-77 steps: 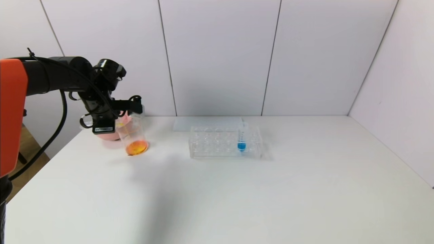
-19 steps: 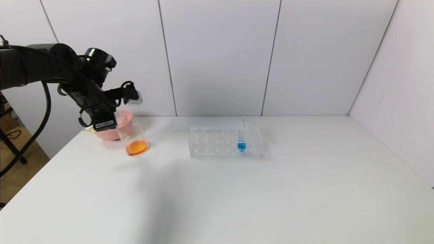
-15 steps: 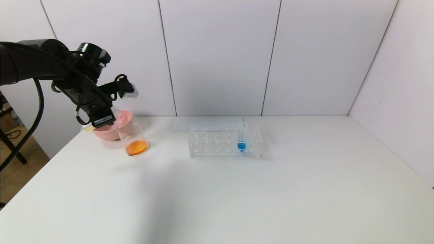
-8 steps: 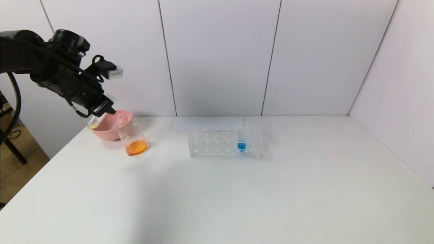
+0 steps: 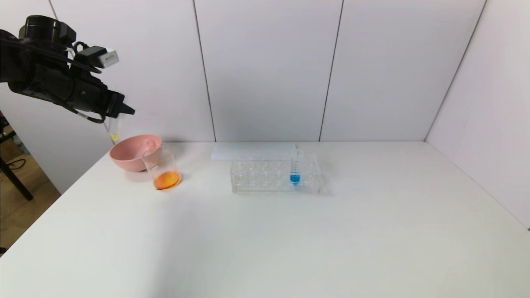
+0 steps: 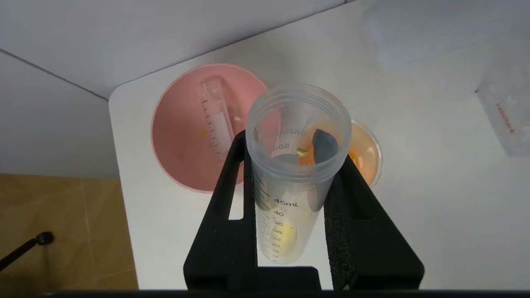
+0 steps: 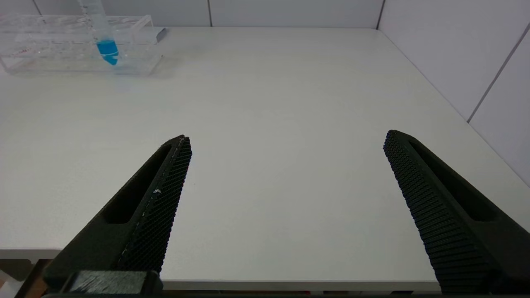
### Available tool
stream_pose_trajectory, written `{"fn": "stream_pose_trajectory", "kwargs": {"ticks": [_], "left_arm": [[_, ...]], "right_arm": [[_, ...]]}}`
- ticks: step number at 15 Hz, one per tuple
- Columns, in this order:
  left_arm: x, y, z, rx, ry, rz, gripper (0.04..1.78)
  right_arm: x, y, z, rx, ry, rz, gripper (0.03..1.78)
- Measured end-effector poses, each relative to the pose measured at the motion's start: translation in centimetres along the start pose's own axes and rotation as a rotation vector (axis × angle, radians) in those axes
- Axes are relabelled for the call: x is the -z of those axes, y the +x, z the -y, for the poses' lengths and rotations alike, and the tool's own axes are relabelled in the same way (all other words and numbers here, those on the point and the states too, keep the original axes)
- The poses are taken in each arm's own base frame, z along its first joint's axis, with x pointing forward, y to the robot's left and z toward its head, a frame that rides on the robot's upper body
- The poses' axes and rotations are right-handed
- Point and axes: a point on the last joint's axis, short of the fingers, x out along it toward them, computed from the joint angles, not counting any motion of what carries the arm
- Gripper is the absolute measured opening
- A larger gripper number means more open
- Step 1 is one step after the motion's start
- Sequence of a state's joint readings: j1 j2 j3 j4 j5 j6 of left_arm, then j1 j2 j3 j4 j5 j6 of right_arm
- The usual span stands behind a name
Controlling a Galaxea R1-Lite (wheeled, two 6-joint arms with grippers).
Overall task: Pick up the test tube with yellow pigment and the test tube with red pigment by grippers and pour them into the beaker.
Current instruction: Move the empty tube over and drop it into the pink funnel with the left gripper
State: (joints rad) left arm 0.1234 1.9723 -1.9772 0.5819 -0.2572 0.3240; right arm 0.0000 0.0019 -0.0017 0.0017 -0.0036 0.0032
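The left gripper (image 5: 118, 108) is hanging high over the pink bowl (image 5: 128, 159) at the table's far left, clamped on the test tube with yellow pigment (image 6: 292, 174), seemingly almost empty. The beaker (image 5: 162, 169), holding orange liquid, is touching the bowl's right side. The right gripper (image 7: 285, 165) is idling wide apart near the table's near edge.

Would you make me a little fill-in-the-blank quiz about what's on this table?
The left gripper is shut on a test tube with traces of ____ liquid.
The beaker holds ____ liquid.
The tube in the clear rack has a ____ tip.
An empty tube lies inside the ____ bowl.

Missing words: yellow, orange, blue, pink
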Motion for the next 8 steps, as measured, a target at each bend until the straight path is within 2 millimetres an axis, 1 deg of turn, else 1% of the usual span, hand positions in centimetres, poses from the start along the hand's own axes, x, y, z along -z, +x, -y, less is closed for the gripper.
{"fn": "stream_pose_trajectory", "kwargs": {"ticks": [4,6,8], "left_arm": [[-0.78,-0.66,-0.76,-0.007,-0.167,0.103,0.47],[-0.80,-0.45,-0.95,-0.014,-0.211,0.142,0.47],[-0.54,0.24,-1.10,-0.018,-0.251,0.181,0.47]], "right_arm": [[0.00,0.00,0.00,0.000,0.000,0.000,1.70],[0.00,0.00,0.00,0.000,0.000,0.000,1.70],[0.00,0.00,0.00,0.000,0.000,0.000,1.70]]}}
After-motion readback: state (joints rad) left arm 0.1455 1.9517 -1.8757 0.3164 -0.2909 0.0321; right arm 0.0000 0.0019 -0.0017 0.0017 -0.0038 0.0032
